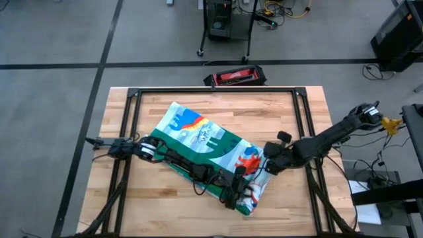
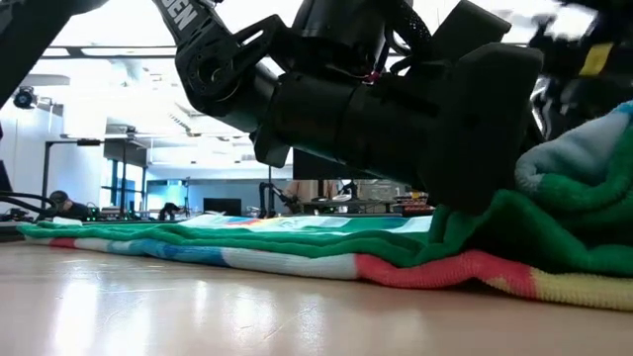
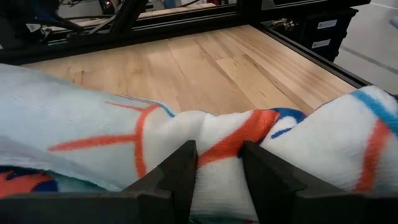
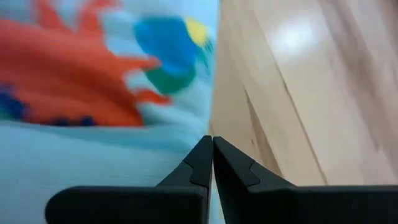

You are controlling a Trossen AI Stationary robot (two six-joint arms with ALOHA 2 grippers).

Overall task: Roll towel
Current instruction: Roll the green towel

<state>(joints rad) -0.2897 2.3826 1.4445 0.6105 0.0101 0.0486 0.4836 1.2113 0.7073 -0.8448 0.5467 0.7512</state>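
Towel (image 1: pixel 205 142) lies diagonally across the middle of the wooden desk (image 1: pixel 291 109), printed side up, green border showing along its edges; the end nearest the front right is bunched and raised. Left tool (image 1: pixel 239 192) reaches across the cloth to that bunched end; left wrist view shows its two fingers (image 3: pixel 177 174) closed on a pinched ridge of white fabric with orange and blue print between them. Right tool (image 1: pixel 269 162) sits at the towel's right edge, by the red dinosaur; in its wrist view the tips meet, pinched shut right at the cloth's edge, with bare desk beside it; whether fabric is caught between them cannot be made out. Low view: green border heaped up at right.
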